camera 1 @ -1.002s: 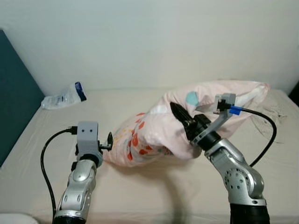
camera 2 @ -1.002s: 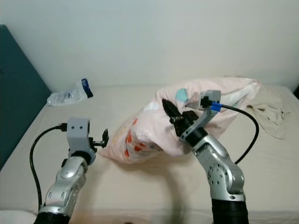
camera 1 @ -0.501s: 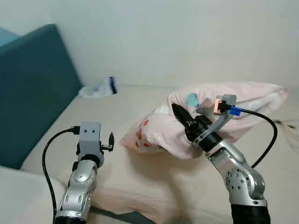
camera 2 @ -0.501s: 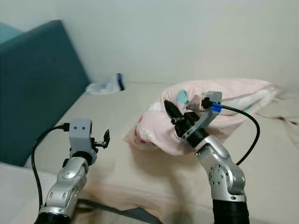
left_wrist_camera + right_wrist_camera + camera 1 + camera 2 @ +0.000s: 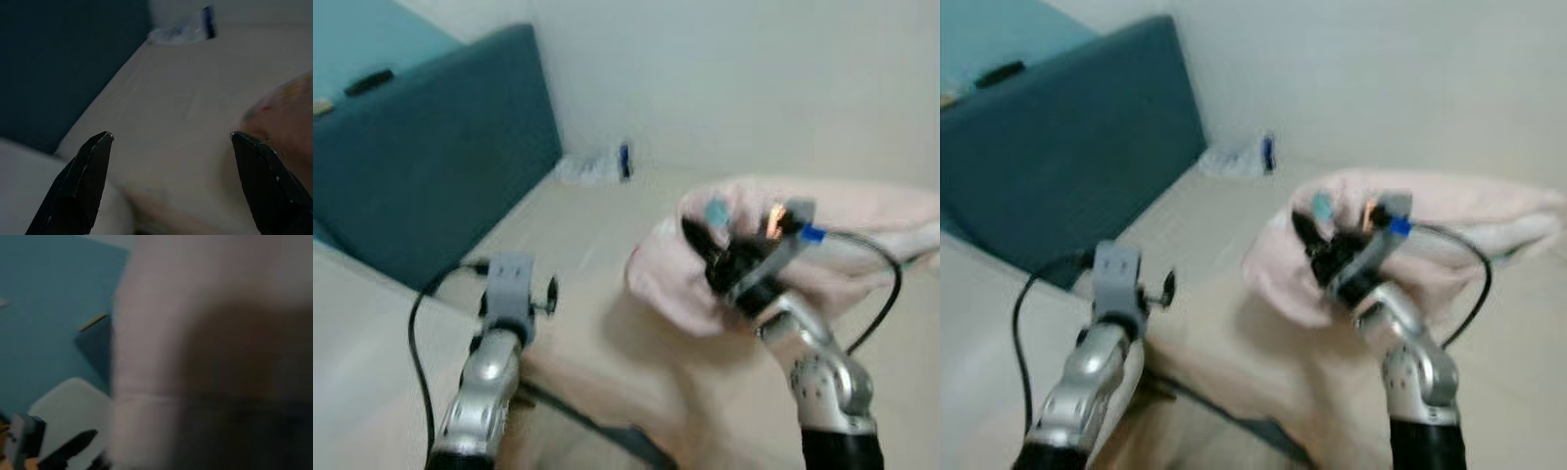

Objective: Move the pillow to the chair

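Two end effectors are seen over the bed [image 5: 607, 264]: the right end effector [image 5: 713, 257] is clamped on a fold of the pink pillow [image 5: 862, 245], which is held up above the sheet at the right, while the left end effector [image 5: 171, 142] is held out with its fingers [image 5: 85, 171] spread wide and nothing between them. A blue headboard [image 5: 431, 147] is seen at the left, and a plastic bag [image 5: 597, 166] lies by the wall; everything is blurred.
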`<state>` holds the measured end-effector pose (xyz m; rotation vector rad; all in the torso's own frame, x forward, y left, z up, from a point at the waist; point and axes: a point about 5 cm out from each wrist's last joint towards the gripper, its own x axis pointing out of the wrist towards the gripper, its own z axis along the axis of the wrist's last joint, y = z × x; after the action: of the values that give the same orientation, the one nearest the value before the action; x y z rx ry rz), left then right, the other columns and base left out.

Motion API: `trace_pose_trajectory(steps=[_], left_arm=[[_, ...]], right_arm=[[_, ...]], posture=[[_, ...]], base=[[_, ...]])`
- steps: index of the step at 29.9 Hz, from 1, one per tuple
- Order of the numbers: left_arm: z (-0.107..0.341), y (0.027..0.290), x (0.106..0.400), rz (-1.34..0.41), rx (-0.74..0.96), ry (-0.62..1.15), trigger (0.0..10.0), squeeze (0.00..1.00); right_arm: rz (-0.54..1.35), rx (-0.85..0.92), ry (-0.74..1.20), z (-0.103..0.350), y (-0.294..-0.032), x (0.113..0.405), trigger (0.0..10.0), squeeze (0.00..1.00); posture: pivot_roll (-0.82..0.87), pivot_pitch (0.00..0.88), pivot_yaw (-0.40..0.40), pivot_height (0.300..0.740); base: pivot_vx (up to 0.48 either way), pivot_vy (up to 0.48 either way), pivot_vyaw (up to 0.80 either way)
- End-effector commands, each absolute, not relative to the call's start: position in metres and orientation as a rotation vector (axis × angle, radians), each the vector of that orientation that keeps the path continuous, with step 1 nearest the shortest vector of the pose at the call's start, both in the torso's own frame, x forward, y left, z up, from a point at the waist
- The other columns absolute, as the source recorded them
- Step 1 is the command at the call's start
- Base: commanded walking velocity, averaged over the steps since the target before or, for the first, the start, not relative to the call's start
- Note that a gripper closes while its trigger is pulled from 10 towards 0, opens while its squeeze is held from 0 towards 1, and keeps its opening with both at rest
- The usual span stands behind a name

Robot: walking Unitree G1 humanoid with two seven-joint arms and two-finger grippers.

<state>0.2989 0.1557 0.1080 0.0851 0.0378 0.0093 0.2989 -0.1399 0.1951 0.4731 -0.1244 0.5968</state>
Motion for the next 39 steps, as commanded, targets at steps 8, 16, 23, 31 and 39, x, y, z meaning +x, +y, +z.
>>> trace_pose_trajectory(steps=[8,16,23,31,39], left_arm=[[0.1013,0.1589,0.2964,0.013,0.112,0.067,10.0,0.00],[0.0998,0.1575,0.2966,0.007,0.120,0.072,10.0,0.00],[0.0996,0.1527,0.2959,-0.028,0.101,0.072,10.0,0.00],[0.0976,0.1525,0.2947,-0.030,0.104,0.079,10.0,0.00],[0.0969,0.1524,0.2942,-0.035,0.103,0.087,10.0,0.00]], right_arm=[[0.688,0.481,-0.177,0.2081,-0.1282,0.2950,10.0,0.00],[0.708,0.483,-0.192,0.2112,-0.1265,0.2945,10.0,0.00],[0.714,0.483,-0.200,0.2129,-0.1260,0.2952,10.0,0.00],[0.709,0.488,-0.195,0.2109,-0.1248,0.2956,10.0,0.00],[0.708,0.490,-0.195,0.2105,-0.1244,0.2956,10.0,0.00]], posture=[[-0.05,0.044,0.022,0.740],[-0.05,0.039,0.020,0.740],[-0.05,0.039,0.019,0.740],[-0.05,0.043,0.022,0.740],[-0.05,0.047,0.024,0.740]], base=[[0.000,0.000,0.76],[0.000,0.000,0.76],[0.000,0.000,0.76],[0.000,0.000,0.76],[0.000,0.000,0.76]])
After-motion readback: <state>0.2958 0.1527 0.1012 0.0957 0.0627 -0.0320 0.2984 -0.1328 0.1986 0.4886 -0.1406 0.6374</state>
